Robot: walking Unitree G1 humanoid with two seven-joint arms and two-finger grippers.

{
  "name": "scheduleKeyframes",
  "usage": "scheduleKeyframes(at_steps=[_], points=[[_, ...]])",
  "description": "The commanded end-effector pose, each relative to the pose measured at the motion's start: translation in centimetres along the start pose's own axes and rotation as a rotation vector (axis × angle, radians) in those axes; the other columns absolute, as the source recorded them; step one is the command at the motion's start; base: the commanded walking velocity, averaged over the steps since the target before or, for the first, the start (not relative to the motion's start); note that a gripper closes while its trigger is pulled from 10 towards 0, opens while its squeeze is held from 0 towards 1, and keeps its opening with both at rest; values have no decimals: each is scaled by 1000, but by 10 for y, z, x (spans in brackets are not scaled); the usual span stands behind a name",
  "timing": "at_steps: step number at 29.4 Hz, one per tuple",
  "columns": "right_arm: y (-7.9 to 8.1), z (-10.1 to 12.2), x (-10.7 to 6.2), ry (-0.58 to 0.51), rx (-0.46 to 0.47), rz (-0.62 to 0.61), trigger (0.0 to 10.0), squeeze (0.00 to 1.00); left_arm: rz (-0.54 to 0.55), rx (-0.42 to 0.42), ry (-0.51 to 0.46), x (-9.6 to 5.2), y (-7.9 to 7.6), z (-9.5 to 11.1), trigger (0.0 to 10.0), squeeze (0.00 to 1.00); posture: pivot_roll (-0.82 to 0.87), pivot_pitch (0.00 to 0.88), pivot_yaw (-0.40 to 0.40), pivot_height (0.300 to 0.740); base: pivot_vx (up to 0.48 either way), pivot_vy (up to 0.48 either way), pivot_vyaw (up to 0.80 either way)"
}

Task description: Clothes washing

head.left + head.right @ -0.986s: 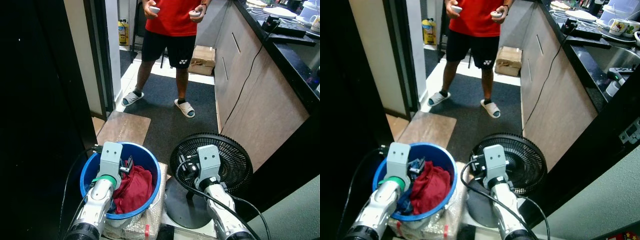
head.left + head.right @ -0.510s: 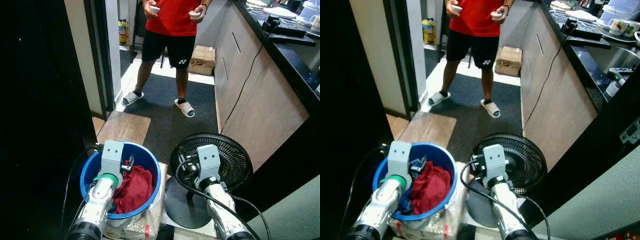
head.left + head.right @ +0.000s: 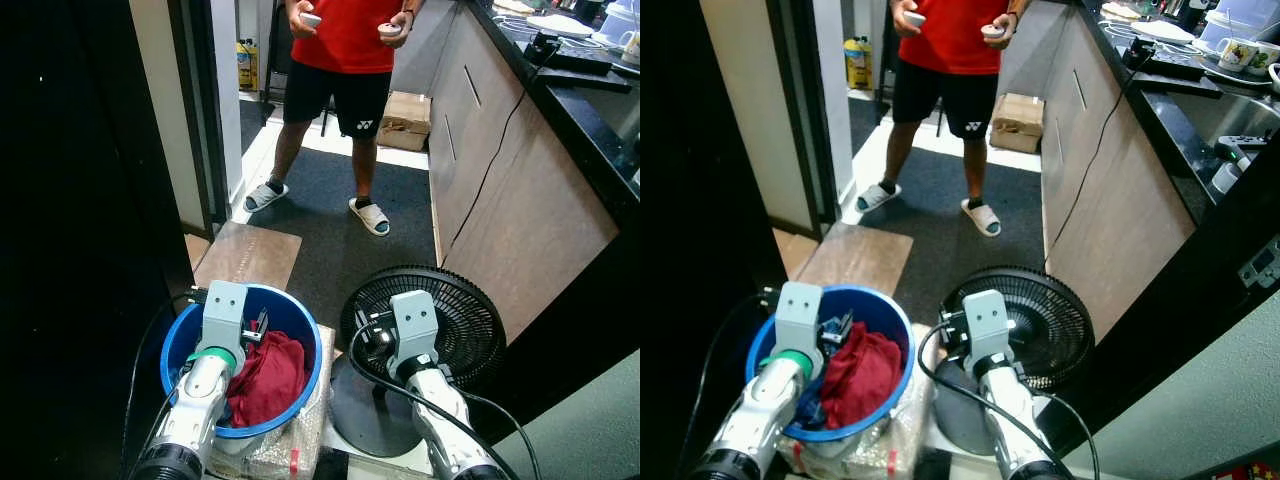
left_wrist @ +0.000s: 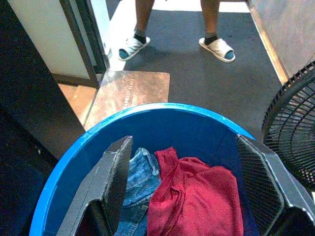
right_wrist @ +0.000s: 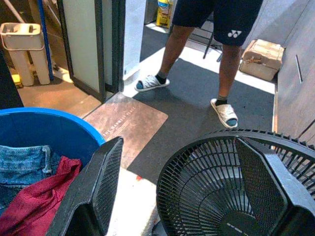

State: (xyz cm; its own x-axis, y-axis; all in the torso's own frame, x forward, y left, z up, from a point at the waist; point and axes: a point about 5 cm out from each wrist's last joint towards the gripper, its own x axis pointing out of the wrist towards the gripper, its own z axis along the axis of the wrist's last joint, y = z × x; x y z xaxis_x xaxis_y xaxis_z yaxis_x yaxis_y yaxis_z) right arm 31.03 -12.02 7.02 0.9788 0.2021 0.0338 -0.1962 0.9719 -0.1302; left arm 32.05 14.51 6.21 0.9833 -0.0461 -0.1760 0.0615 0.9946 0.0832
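— Where's the laundry from your left gripper [image 4: 179,194]?

— Directly under it. My left fingers [image 4: 114,182] are spread wide over the blue wash tub [image 3: 300,345], and in the left wrist view the red garment [image 4: 197,196] sits bunched between them, a little toward the right-hand finger. A piece of blue denim [image 4: 140,174] is tucked beside it, against the other finger. Nothing is pinched yet.

— Which way does the red garment run?

— In the head view its heap stretches roughly from 12 to 6 o'clock, so my fingers straddle it across the short way. I judge a straight drop would take it.

— And your right gripper [image 5: 179,196]?

— Also spread, holding nothing, hovering over the black floor fan [image 3: 470,320], which stands just beside the tub at 3 o'clock. The left arm is plainly the nearer one for the clothes.

— Anything in the way?

— The tub wall rings the left fingers closely, so they should go down inside the rim rather than onto it. A cable [image 3: 375,385] loops off my right wrist near the fan base. At 12 o'clock a person [image 3: 345,60] in a red shirt and black shorts stands on the dark mat, a controller in each hand, well apart from the tub. A brown doormat [image 3: 250,255] lies between the person and the tub, and a cardboard box [image 3: 405,120] sits by the wooden cabinets [image 3: 500,190] at 1 o'clock.
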Motion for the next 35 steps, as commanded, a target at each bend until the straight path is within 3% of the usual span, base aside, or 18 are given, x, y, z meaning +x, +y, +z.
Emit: scheduleKeyframes(at_steps=[1, 20, 35], points=[[-2, -4, -4, 17, -3, -8, 10000, 0, -14, -6, 28, 0, -4, -5, 10000, 0, 39, 5, -15, 740, 0, 0, 0], [-8, -6, -2, 38, 28, -50, 10000, 0, -13, 2, 35, 2, -3, -4, 10000, 0, 59, 0, -20, 740, 0, 0, 0], [-3, -3, 0, 29, -4, -16, 10000, 0, -7, 2, 50, 0, -2, -8, 10000, 0, 42, 5, -17, 740, 0, 0, 0]])
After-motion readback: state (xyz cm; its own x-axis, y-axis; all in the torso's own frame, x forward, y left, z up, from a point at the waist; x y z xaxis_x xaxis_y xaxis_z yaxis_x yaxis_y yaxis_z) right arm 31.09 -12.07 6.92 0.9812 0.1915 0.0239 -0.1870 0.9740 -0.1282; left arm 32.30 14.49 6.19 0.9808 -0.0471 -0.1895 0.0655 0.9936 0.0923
